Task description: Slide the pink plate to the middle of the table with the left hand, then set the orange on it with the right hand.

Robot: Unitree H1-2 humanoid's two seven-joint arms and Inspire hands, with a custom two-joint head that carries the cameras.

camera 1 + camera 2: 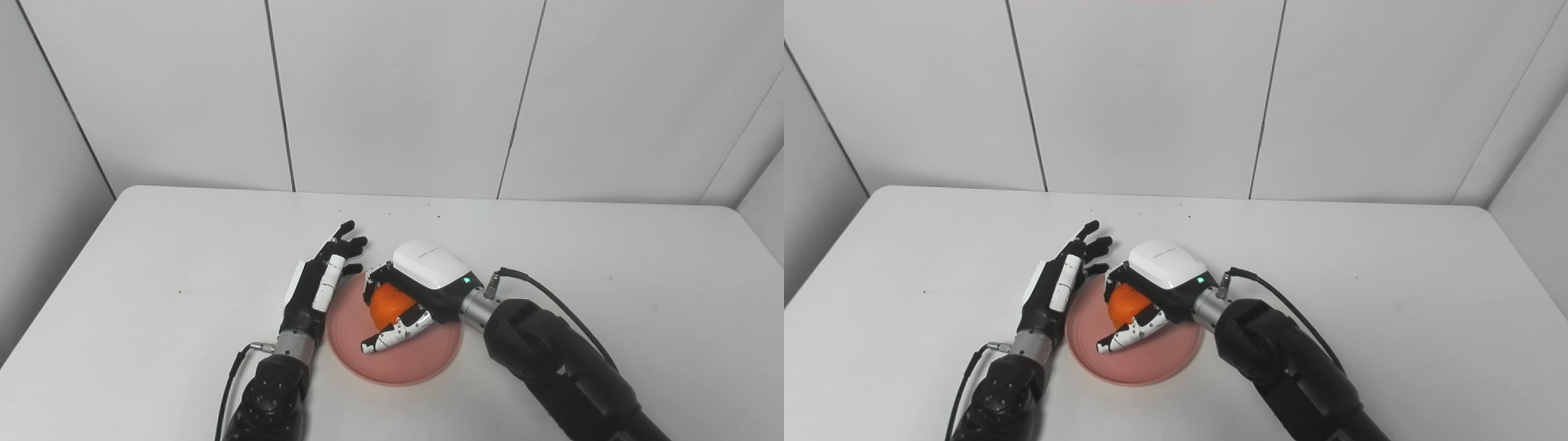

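A pink plate (416,361) lies on the white table (153,257) near its front middle. My right hand (416,288) is over the plate, its fingers and thumb closed around an orange (389,306) that sits on or just above the plate's inner surface; I cannot tell which. My left hand (321,275) is open, fingers straight and spread, standing edge-on at the plate's left rim, touching or nearly touching it. The same scene shows in the right eye view: plate (1151,361), orange (1125,304), right hand (1154,285), left hand (1059,278).
White wall panels (392,92) rise behind the table's far edge. Both forearms come in over the table's front edge. Bare tabletop lies to the left, right and behind the hands.
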